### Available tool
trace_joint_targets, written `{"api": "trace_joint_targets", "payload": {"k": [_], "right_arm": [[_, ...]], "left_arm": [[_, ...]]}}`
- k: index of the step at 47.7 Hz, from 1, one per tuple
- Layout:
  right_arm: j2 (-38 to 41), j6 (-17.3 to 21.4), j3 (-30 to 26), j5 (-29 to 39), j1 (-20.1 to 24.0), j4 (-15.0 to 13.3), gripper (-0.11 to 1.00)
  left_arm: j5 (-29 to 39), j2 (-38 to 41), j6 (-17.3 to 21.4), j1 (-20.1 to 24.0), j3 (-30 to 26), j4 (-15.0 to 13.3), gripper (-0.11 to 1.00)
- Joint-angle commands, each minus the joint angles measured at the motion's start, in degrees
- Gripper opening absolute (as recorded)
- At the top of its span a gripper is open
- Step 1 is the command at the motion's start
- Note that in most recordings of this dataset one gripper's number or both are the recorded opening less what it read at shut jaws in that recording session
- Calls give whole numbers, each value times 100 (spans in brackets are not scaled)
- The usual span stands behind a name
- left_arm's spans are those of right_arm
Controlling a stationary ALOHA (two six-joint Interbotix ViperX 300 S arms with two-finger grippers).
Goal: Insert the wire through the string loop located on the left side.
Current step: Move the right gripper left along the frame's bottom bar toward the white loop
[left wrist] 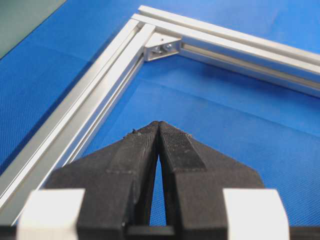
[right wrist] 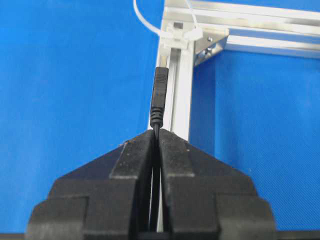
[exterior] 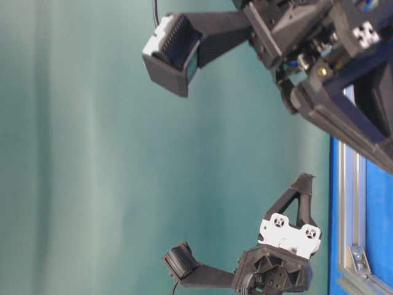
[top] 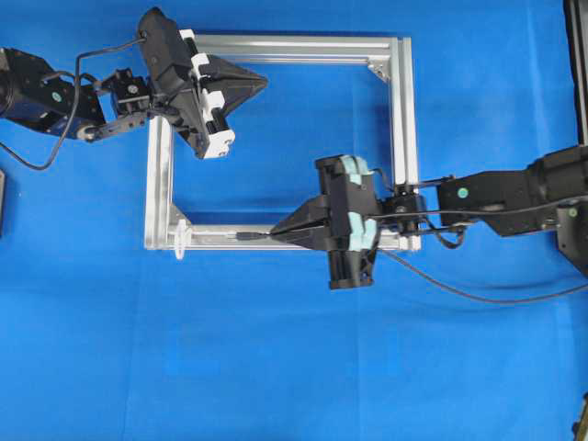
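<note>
The right tool (right wrist: 157,134) is pinching the long thin black wire (right wrist: 160,97) just behind its slim dark plug, its jaws pressed together on the cable. The plug is pointing along the lower rail of the square silver aluminium frame (top: 395,138) – toward the small whitish translucent string loop (top: 180,241) sticking out at the frame's lower left corner, with a gap between them. The left tool (left wrist: 158,131) is hanging above the blue table (top: 276,367) inside the frame's upper left corner – its jaws pressed together, holding nothing.
</note>
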Motion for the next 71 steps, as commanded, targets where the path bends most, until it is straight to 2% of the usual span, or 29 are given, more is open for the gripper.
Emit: {"api": "trace_joint_targets", "payload": {"k": [1, 13, 27, 71], "right_arm": [[79, -9, -316, -35, -26, 0, 0], [475, -9, -844, 53, -88, 0, 0], [703, -9, -1107, 88, -114, 0, 0], [765, -9, -1178, 62, -114, 0, 0]], "left_arm": [[-62, -158, -9, 9, -97, 26, 0], [-62, -158, -9, 9, -97, 26, 0], [-53, -158, -9, 9, -97, 26, 0], [-44, -149, -18, 0, -123, 26, 0]]}}
